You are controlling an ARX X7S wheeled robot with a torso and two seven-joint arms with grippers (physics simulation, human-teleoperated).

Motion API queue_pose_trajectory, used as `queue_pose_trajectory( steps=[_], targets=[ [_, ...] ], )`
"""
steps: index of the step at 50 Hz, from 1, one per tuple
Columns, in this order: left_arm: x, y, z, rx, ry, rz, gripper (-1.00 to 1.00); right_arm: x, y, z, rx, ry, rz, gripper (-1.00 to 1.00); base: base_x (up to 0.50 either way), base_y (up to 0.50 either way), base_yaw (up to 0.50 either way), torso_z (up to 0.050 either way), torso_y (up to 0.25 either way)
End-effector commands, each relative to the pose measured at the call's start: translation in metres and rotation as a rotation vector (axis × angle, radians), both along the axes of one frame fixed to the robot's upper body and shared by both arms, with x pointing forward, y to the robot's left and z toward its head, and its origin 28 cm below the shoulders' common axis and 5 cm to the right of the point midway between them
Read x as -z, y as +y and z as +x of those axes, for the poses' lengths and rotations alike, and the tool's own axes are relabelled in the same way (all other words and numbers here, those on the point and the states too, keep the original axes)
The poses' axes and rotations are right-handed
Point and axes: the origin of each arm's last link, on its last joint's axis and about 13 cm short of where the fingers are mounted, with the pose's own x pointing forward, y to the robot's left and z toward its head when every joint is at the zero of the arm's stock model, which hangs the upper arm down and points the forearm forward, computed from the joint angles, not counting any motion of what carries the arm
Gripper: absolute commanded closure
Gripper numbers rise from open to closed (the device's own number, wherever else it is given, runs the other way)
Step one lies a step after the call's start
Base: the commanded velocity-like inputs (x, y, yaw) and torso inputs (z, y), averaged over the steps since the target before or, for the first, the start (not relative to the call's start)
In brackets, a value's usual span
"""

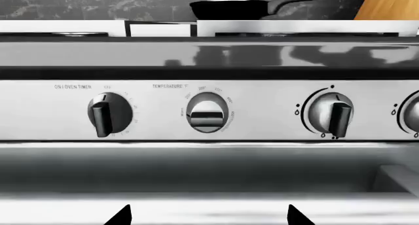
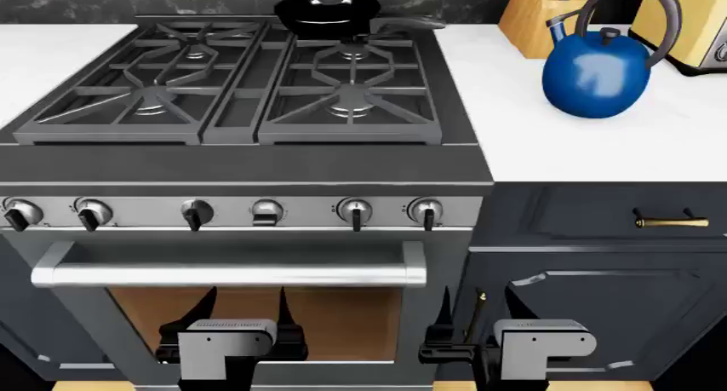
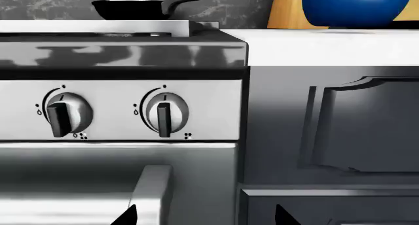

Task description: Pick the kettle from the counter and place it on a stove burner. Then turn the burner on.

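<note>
**Kettle up and to the right of the right gripper, nothing yet grasped**

The right gripper (image 2: 491, 319) is seen low in front of the cabinet beside the stove (image 2: 227, 165), its fingers spread wide and holding nothing. The left gripper (image 2: 242, 314) is likewise spread and empty, in front of the oven door. From the right gripper, the kettle (image 2: 597, 77) lies above, farther forward and a little to the right, standing upright on the counter (image 2: 568, 148), its arched handle (image 2: 631, 8) rising vertically. The right gripper is judged the nearer; the left is well apart, across the stove front. The nearest stove burner (image 2: 350, 110) lies forward and left of the right gripper; a black frying pan (image 2: 329, 12) occupies the back one. On the panel "ON / OVEN TIMER" and "TEMPERATURE °F" can be read in the left wrist view; the smaller dial figures are too blurred
</note>
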Motion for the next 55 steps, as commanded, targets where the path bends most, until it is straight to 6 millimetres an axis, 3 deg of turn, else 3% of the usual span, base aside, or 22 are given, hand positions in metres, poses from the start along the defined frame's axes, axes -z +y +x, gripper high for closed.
queue_pose_trajectory(
  steps=[1,18,55],
  targets=[
    [-0.0003,0.0003,-0.0006,0.005,0.000,0.000,-1.00,-0.0007,0.0006,0.0002,0.001,0.002,0.002,-1.00,0.00,0.00,0.00,0.000,0.000],
    [-0.0006,0.0002,-0.0026,0.009,0.007,0.016,-1.00,-0.0017,0.0010,-0.0010,0.001,-0.001,0.011,-1.00,0.00,-0.02,0.00,0.000,0.000],
    [0.0004,0.0006,-0.0017,0.011,0.011,0.015,-1.00,0.0000,0.0010,0.0001,0.000,-0.004,0.017,-1.00,0.00,-0.23,0.00,0.000,0.000]
  ],
)
